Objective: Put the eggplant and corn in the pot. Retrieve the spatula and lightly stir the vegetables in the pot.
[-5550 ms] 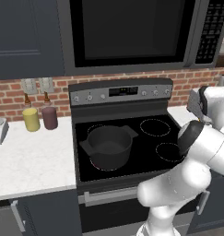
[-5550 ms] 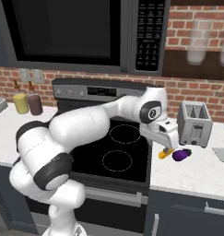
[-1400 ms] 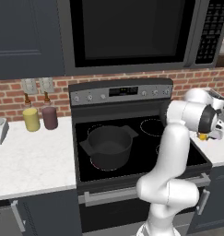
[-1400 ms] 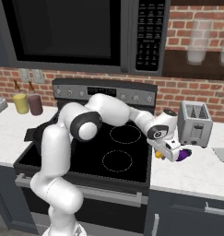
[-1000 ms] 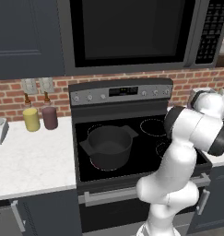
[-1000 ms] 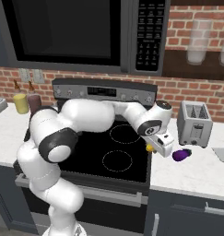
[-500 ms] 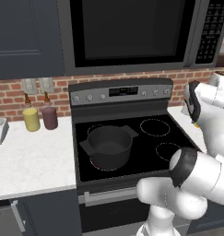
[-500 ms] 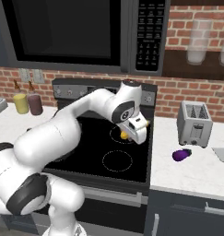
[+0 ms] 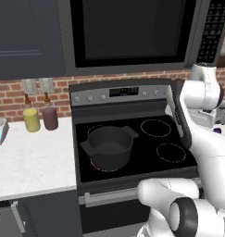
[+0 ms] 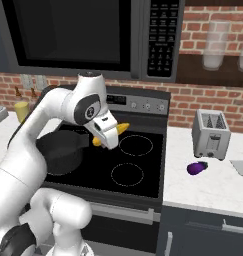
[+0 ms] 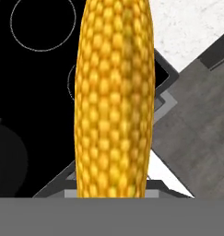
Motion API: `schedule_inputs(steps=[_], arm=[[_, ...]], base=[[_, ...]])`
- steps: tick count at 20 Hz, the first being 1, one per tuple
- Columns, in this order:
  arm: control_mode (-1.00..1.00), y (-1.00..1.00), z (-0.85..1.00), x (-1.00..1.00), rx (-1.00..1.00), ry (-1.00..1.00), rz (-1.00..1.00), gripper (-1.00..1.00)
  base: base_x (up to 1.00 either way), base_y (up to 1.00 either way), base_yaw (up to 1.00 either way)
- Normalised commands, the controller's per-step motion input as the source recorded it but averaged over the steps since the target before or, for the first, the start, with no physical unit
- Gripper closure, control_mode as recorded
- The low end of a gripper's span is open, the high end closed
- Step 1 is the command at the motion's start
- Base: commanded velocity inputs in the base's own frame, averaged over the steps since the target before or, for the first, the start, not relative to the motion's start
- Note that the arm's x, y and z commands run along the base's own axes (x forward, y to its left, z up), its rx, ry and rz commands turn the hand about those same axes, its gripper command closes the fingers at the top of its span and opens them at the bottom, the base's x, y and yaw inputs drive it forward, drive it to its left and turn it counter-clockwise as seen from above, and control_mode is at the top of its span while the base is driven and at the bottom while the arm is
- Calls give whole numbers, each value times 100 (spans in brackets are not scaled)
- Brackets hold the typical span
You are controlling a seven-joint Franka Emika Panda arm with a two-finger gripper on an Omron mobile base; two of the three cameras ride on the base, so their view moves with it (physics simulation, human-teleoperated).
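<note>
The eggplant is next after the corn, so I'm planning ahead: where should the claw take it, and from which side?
Grip the eggplant across its rounded purple middle, coming down from above. It lies on its side on the white counter, in front of the toaster, which probably blocks a low approach from behind. The claw is busy carrying the corn over the stove.

Smooth shiny white arm (image 10: 48,112), fat round links, dark grey rings at joints. Round dark disc w/ grey centre on wrist side. Blocky white hand at end. Big white ball-shaped elbow w/ black ring at 5 o'clock, left base view.
</note>
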Motion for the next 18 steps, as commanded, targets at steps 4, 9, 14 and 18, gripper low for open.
schedule_inputs(steps=[4, 9, 14, 18], arm=[[-100, 100, 1, -41, -1, 5, 5, 100], [-100, 100, -2, -16, 0, 0, 10, 100], [-100, 99, 0, 1, 0, -1, 12, 100], [-100, 85, 0, 11, 0, 0, 14, 100]], base=[[0, 0, 0], [0, 0, 0], [0, 0, 0], [0, 0, 0]])
